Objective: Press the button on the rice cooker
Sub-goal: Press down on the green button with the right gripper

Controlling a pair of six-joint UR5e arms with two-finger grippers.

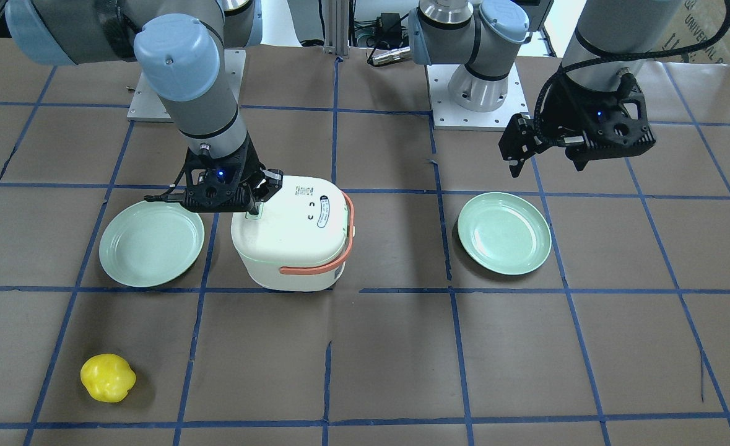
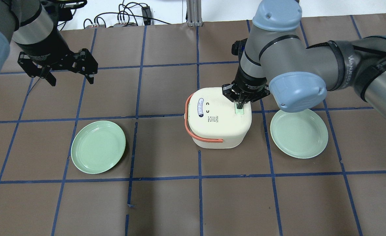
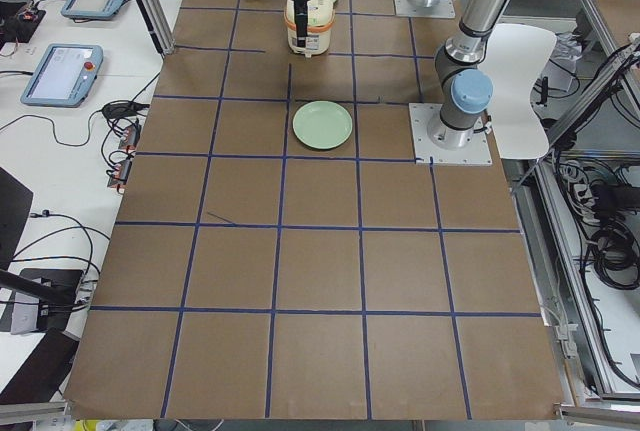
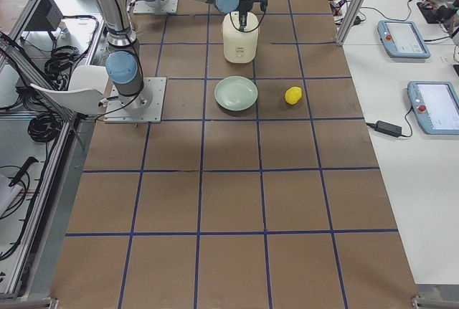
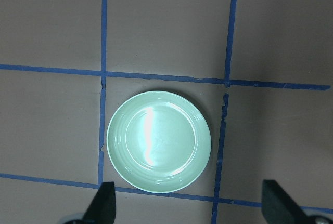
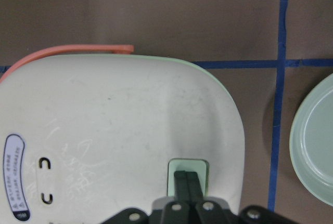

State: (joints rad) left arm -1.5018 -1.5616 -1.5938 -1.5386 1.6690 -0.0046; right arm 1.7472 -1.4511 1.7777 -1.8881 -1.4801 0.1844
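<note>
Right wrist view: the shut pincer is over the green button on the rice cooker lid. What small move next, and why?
Probably ease the right pincer straight down a touch. Its shut tips are centred on the pale green button of the rice cooker, but I cannot tell whether the button is pressed in. The left pincer hangs open, well clear.

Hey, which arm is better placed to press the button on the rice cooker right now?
The right. The right gripper, fingers shut, is tip-down over the green button on the rice cooker lid. The left gripper hangs open far off, above a green plate.
</note>
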